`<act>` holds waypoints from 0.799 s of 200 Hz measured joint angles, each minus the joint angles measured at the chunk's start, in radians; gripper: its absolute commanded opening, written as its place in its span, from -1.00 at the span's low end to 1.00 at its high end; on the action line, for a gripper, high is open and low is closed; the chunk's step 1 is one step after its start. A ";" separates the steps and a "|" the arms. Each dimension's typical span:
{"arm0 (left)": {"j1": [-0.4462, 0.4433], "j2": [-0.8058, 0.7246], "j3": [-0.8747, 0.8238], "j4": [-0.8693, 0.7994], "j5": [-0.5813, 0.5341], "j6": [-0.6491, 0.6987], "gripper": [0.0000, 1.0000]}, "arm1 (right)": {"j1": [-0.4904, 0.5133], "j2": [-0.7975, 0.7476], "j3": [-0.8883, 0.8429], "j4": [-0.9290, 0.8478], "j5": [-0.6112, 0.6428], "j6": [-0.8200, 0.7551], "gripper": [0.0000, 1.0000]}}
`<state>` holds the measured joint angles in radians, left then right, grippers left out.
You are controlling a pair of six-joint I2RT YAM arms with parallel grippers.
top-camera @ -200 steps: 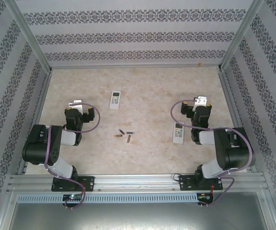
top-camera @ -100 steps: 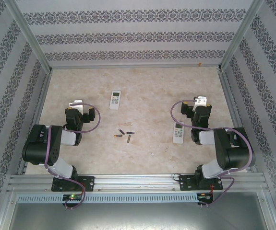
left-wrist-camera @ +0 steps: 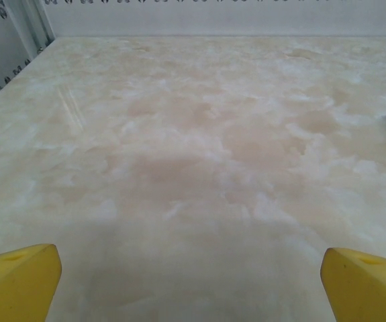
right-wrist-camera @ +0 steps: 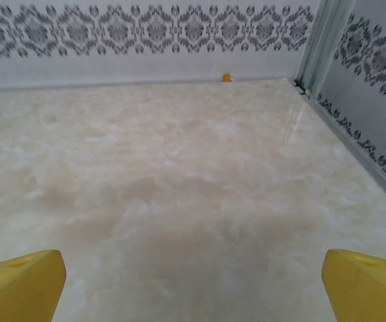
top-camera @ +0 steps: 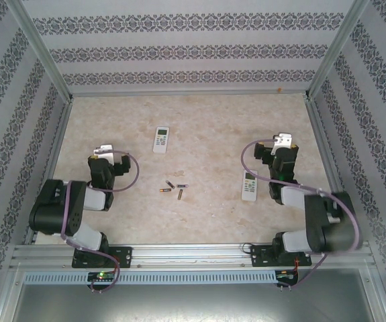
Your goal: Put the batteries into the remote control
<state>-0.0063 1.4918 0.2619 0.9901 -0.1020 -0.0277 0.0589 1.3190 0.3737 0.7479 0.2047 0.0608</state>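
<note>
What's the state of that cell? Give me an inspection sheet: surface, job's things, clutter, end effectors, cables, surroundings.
Surface: pale marbled table, no spills seen.
Job's things: four batteries lying loose near the centre; far remote beyond them; near remote to their right.
Clutter: one small orange object at the foot of the back wall.
End effectors: left end effector open, empty, over bare table; right end effector open, empty.
Cables: purple cable looped on the left arm; second cable looped on the right arm.
Surroundings: patterned walls, aluminium frame.
</note>
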 measured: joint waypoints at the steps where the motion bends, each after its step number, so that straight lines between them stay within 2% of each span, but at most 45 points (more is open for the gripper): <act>1: 0.000 -0.005 -0.001 -0.005 0.000 0.000 1.00 | 0.001 -0.006 0.001 -0.006 0.000 0.003 0.96; 17: -0.008 -0.202 0.010 -0.147 -0.025 -0.024 1.00 | 0.019 -0.163 0.031 -0.172 0.000 0.074 0.95; 36: -0.008 -0.404 0.127 -0.358 -0.032 -0.122 1.00 | 0.033 -0.322 0.120 -0.417 -0.042 0.234 0.96; 50: -0.011 -0.455 0.254 -0.498 0.000 -0.191 1.00 | 0.064 -0.383 0.212 -0.600 -0.092 0.337 0.95; 65: -0.022 -0.440 0.392 -0.645 0.044 -0.253 1.00 | 0.169 -0.372 0.352 -0.815 -0.152 0.412 0.95; 84: -0.037 -0.332 0.566 -0.837 0.116 -0.312 1.00 | 0.348 -0.286 0.512 -1.028 -0.211 0.439 0.96; 108: -0.089 -0.086 0.816 -1.080 0.195 -0.338 1.00 | 0.532 -0.121 0.679 -1.260 -0.256 0.442 0.95; 133: -0.196 0.193 1.097 -1.316 0.193 -0.328 1.00 | 0.610 0.031 0.790 -1.428 -0.257 0.442 0.95; 160: -0.271 0.446 1.348 -1.515 0.164 -0.319 1.00 | 0.656 0.112 0.826 -1.509 -0.255 0.442 0.95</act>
<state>-0.2771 1.9381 1.6096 -0.5251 0.0624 -0.3470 0.7147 1.4307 1.1995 -0.7609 -0.0502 0.5030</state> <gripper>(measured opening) 0.998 0.978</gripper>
